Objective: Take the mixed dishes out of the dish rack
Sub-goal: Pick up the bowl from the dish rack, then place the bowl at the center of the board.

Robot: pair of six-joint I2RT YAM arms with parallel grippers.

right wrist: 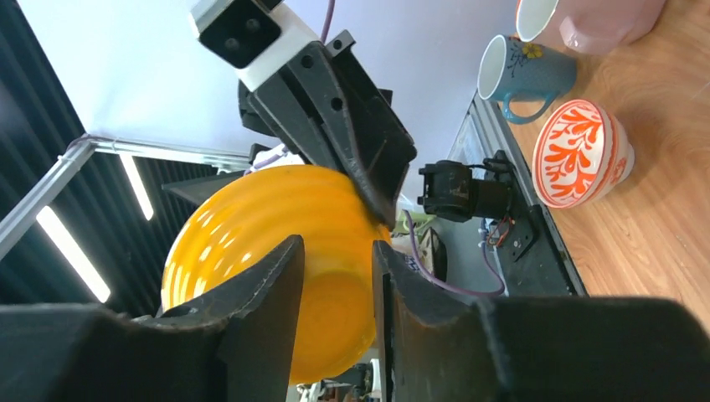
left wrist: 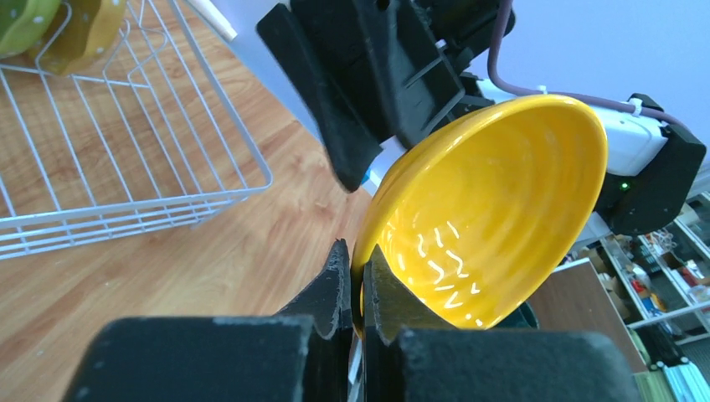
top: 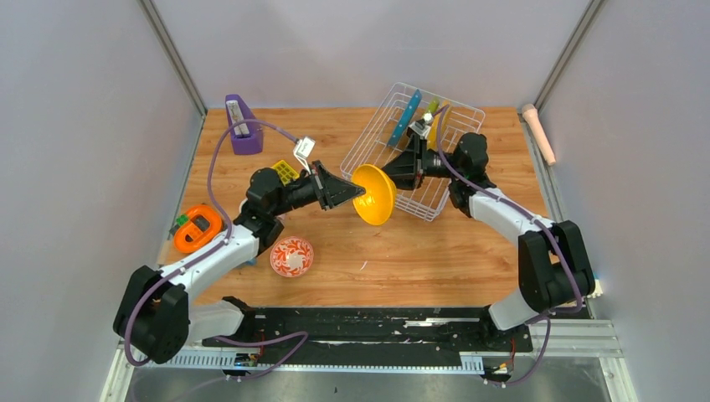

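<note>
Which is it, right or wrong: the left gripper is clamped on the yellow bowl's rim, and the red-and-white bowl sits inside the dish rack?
Wrong on one point: the red-and-white bowl is not inside the dish rack; the top view shows it on the table, outside the rack. The left gripper is clamped on the rim of the yellow bowl.

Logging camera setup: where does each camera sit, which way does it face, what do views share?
Top: above and behind the bases, looking down on the table; left arm and right arm show whole.
Left wrist: faces along the left gripper, shut on the yellow bowl's rim; rack beyond.
Right wrist: faces past the right gripper at that bowl's outside; blue cup, red-and-white bowl beyond.
Shared: the yellow bowl, in all three.
</note>
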